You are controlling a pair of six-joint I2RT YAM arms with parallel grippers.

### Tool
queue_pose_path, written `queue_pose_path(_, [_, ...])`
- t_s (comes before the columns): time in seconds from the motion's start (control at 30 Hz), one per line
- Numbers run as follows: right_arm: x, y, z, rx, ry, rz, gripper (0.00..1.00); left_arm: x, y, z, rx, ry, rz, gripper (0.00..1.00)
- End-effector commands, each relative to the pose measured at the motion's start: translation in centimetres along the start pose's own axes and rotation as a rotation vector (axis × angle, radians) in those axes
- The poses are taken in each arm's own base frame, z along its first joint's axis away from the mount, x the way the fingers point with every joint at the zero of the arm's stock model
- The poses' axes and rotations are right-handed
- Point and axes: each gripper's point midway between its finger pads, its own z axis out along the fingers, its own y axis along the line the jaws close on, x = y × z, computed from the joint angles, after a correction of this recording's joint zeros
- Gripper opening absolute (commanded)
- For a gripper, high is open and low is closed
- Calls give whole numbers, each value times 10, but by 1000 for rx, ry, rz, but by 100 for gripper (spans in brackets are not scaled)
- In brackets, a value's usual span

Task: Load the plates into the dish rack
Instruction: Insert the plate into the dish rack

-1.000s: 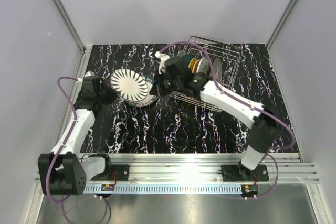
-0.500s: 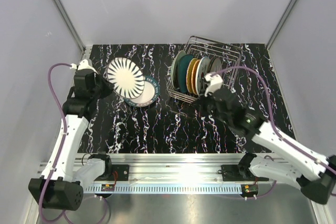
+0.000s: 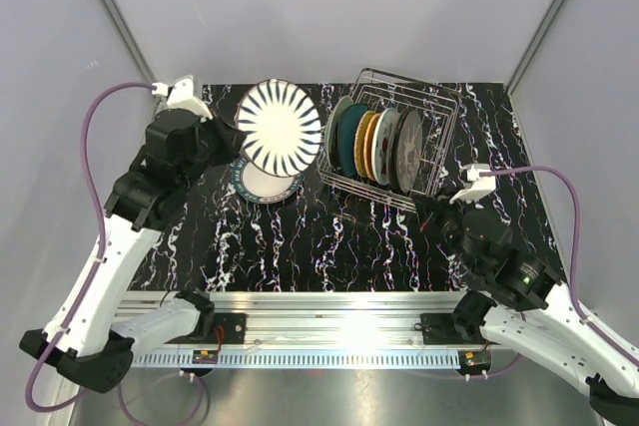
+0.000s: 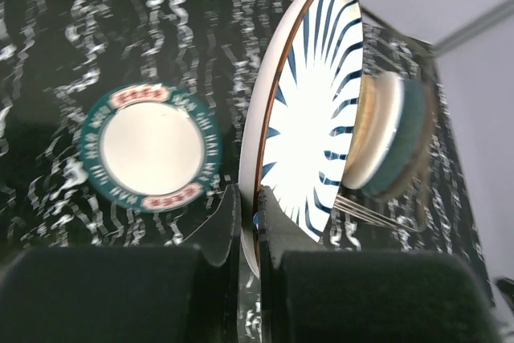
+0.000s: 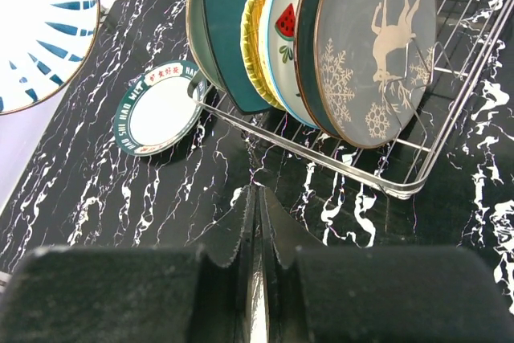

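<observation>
So, left tool point(image 4: 250, 200) is clamped on the striped plate point(image 3: 280, 127), tilted midair just left of the dish rack point(image 3: 439, 137); right tool point(image 5: 257, 198) pinched, empty. Next, I'd guess: stand it upright into a free slot.

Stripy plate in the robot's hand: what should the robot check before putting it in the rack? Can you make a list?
1. Grip: ok, left gripper pinches the striped plate by its rim.
2. Plate on edge: not ok, still tilted.
3. Free slots in dish rack: ok, beyond the deer plate.
4. Straight way there: not ok, the racked plates stand between.
5. Other arm clear: ok, right gripper is empty, short of the rack.
</observation>
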Motion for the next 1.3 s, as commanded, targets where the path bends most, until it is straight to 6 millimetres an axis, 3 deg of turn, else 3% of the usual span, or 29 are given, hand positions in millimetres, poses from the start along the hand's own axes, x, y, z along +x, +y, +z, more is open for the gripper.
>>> queue_pose_path(0.0, [-9, -2, 0, 21, -45, 52, 11, -57, -61, -10, 157, -174, -38, 0])
queue_pose_path(0.03, [-11, 1, 0, 9, -45, 58, 11, -55, -81, -16, 203, -165, -27, 0])
queue_pose_path(0.17, [-20, 17, 0, -64, -61, 79, 11, -40, -120, -3, 226, -132, 21, 0])
queue_pose_path(0.23, [-27, 21, -2, -76, -76, 87, 11, -37, -147, -6, 271, -130, 35, 0])
queue_pose_path(0.27, [-30, 22, -3, -79, -84, 89, 11, -27, -157, 6, 270, -104, 58, 0])
queue_pose_path(0.33, [-32, 22, -3, -80, -93, 89, 11, -26, -185, 2, 318, -101, 66, 0])
queue_pose_path(0.37, [-34, 22, -3, -78, -99, 86, 11, -14, -196, 14, 313, -75, 85, 0])
queue_pose_path(0.4, [-35, 21, -2, -71, -102, 88, 11, -16, -214, 6, 348, -84, 81, 0])
queue_pose_path(0.47, [-36, 20, 0, -57, -107, 89, 11, -6, -231, 16, 345, -82, 104, 0])
queue_pose_path(0.57, [-40, 18, 4, -36, -131, 86, 12, -3, -266, 10, 402, -94, 104, 0])
queue_pose_path(0.77, [-50, 6, 18, 68, -185, 65, 14, 19, -299, 24, 432, -63, 140, 0])
queue_pose_path(0.9, [-55, -11, 29, 167, -204, 77, 14, 25, -302, 31, 416, -75, 155, 0])
queue_pose_path(1.03, [-51, -34, 58, 208, -159, 142, 14, 27, -307, 36, 408, -100, 167, 0])
queue_pose_path(1.13, [-46, -37, 78, 199, -128, 152, 14, 26, -313, 40, 415, -126, 170, 0])
queue_pose_path(1.27, [-53, -39, 94, 210, -136, 152, 14, 30, -321, 53, 402, -155, 211, 0])
